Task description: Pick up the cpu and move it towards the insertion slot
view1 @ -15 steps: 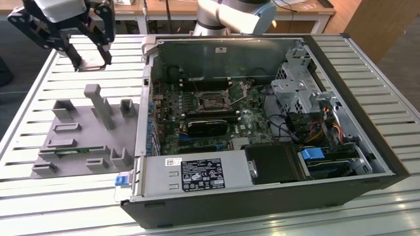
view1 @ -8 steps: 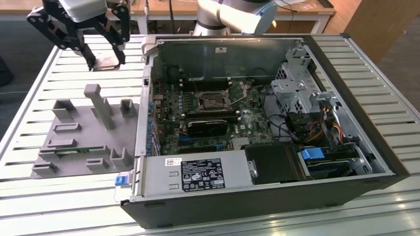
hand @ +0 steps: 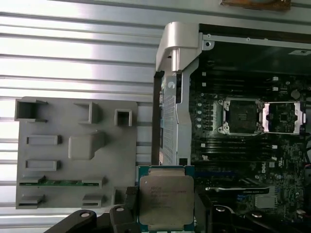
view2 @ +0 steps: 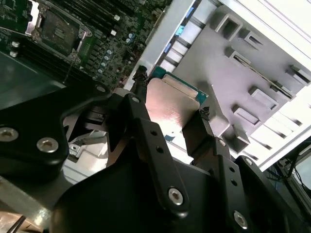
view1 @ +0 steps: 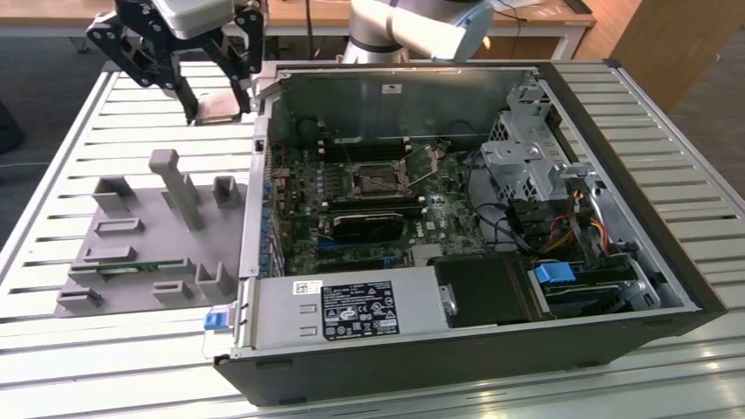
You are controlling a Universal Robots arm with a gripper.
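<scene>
The tool [view2: 170, 109] is gripping the cpu [view2: 169, 106] by its edges above the desk [view1: 140, 113], just outside the open case, with the insertion slot [view1: 375, 177] lying inside toward the exterior view's right.

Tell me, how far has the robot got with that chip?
Pickup looks done: the gripper has its fingers clamped on the cpu, lifted off the grey tray. Left: it is outside the computer case, short of the insertion slot.
</scene>
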